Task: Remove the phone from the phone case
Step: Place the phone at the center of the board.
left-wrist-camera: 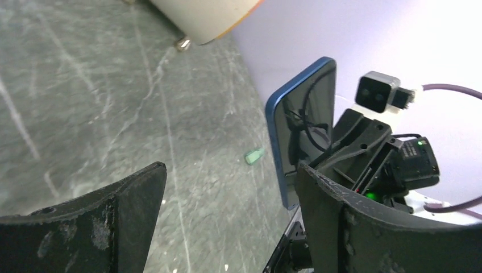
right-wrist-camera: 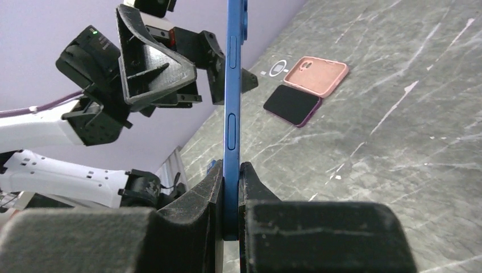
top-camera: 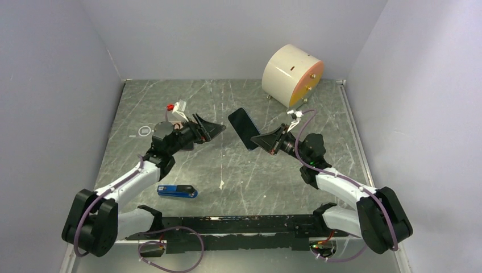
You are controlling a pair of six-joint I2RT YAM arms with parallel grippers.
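Overhead, the blue phone [top-camera: 243,128] is shown clamped by the right gripper [top-camera: 266,141] and held clear of the table [top-camera: 244,170], with the left gripper [top-camera: 215,128] spread wide close by. From the left wrist, the blue phone is seen upright beyond the parted fingers [left-wrist-camera: 125,199]. From the right wrist, its edge is pinched between both pads [right-wrist-camera: 196,199], and a pink case [right-wrist-camera: 316,75] lies flat beside a dark phone [right-wrist-camera: 293,104].

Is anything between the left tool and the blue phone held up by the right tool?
Nothing visible. The open left tool faces the blue phone with only air between them. The right tool grips the phone at its lower end.
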